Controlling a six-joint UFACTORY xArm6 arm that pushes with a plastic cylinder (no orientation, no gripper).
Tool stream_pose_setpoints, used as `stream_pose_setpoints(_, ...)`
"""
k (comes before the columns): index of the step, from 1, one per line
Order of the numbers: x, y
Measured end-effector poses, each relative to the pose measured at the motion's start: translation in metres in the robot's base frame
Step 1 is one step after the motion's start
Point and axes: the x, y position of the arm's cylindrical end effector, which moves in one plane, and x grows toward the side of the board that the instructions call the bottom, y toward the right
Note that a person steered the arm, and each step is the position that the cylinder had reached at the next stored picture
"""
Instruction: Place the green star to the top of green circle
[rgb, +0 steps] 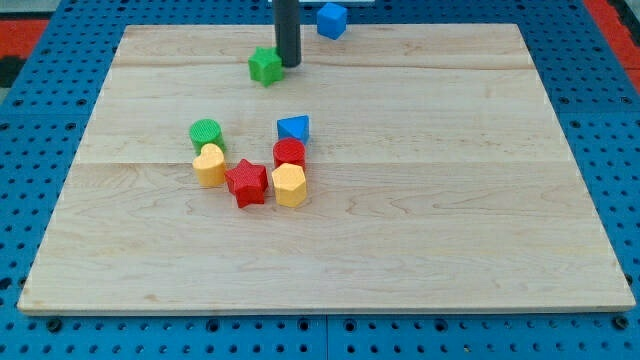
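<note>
The green star lies near the view's top, left of centre. My tip stands just to its right, touching or nearly touching it. The green circle sits lower down and to the left, well apart from the star. It touches the yellow heart just below it.
A red star, a yellow hexagon, a red circle and a blue triangle cluster right of the green circle. A blue cube sits at the board's top edge. The wooden board lies on a blue pegboard.
</note>
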Motion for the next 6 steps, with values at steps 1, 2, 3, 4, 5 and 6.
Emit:
stream_pose_setpoints(1,-0.007,-0.011)
stream_pose_setpoints(2,-0.052,-0.009)
stream_pose_setpoints(3,-0.048,-0.028)
stream_pose_setpoints(4,-0.003,-0.056)
stream_pose_setpoints(5,0.034,-0.063)
stream_pose_setpoints(6,0.018,-0.099)
